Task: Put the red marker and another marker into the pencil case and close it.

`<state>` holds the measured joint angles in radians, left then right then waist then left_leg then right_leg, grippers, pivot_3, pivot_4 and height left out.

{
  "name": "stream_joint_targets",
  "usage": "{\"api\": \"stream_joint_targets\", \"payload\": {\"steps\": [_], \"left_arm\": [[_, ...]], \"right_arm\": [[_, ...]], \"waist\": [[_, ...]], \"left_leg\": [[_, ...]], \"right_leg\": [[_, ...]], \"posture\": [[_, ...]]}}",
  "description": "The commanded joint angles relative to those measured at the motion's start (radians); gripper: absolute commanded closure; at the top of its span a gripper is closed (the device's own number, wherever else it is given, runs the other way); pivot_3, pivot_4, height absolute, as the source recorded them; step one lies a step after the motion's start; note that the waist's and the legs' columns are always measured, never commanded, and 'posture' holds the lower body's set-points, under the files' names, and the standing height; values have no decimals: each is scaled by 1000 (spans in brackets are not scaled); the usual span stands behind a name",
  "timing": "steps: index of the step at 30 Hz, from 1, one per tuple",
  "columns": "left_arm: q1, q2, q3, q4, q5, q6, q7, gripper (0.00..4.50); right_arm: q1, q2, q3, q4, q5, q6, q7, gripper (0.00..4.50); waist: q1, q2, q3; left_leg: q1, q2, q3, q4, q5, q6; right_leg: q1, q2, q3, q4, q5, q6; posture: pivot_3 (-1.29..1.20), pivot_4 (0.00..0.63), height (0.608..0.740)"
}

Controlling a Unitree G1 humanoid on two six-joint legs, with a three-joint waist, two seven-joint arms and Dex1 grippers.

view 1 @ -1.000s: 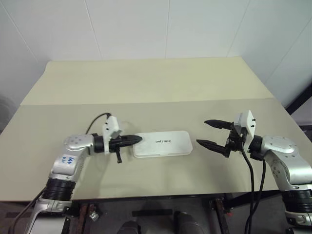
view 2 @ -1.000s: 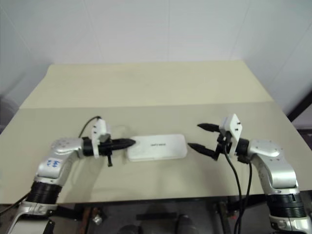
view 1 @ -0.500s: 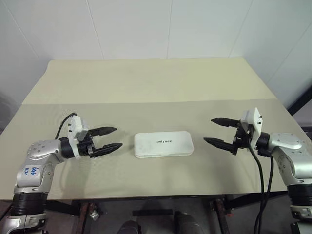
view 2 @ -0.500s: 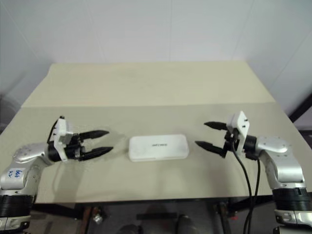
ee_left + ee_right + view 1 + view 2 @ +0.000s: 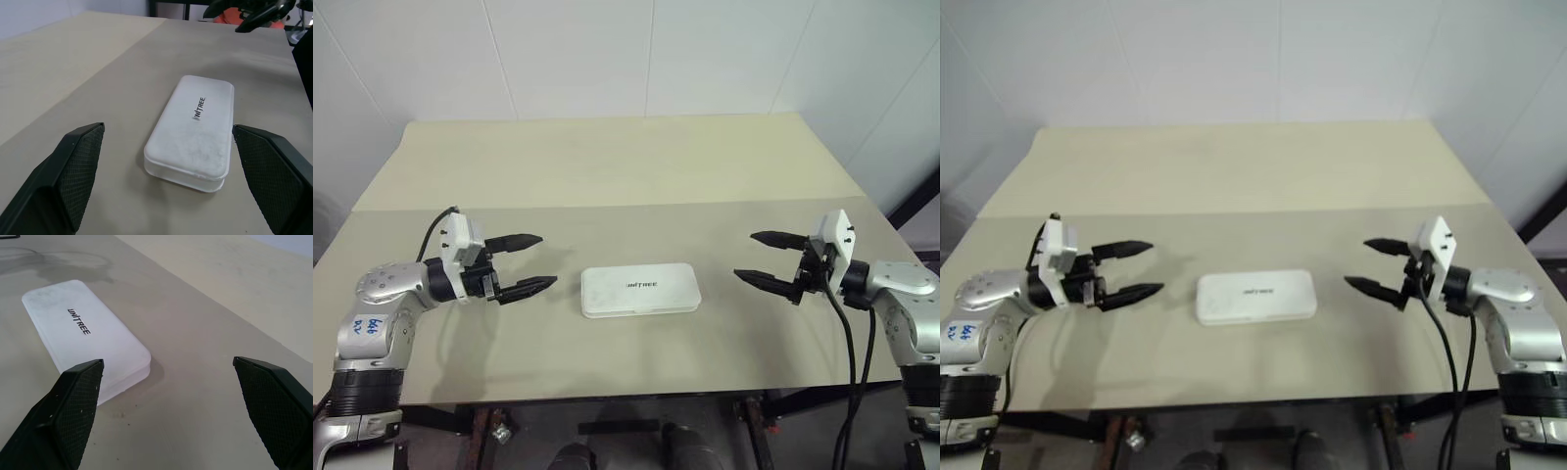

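**Case shut, both grippers wide on either side**

The white rectangular hard-plastic pencil case (image 5: 641, 289), rounded corners, lid down flat with dark lettering on top, lies between the two grippers on the beige table (image 5: 626, 176). The left gripper (image 5: 530, 262) points level at its short end, fingers spread apart, holding nothing, bare table in the gap. The right gripper (image 5: 770, 259) mirrors it from the opposite end, fingers equally wide, empty. Open tabletop stretches beyond the case; the near edge runs well clear of both wrists.
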<state>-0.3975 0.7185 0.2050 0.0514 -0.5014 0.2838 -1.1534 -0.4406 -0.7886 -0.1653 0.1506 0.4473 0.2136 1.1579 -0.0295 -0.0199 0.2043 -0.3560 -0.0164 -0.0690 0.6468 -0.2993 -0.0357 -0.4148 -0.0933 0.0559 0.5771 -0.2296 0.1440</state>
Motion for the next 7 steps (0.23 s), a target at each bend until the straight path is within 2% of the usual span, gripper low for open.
{"api": "stream_joint_targets", "payload": {"steps": [1,7], "left_arm": [[-12,-8,4,-18,-9,-23,4,54],[-11,-20,9,-36,-11,-24,33,54]], "right_arm": [[-19,-16,-34,1,-4,-36,-1,0],[-31,3,-10,-20,2,-15,-15,0]], "waist": [[0,0,0],[1,0,0]], "left_leg": [[0,0,0,0,0,0],[0,0,0,0,0,0]], "right_leg": [[0,0,0,0,0,0],[0,0,0,0,0,0]], "posture": [[0,150,740],[0,150,740]]}}
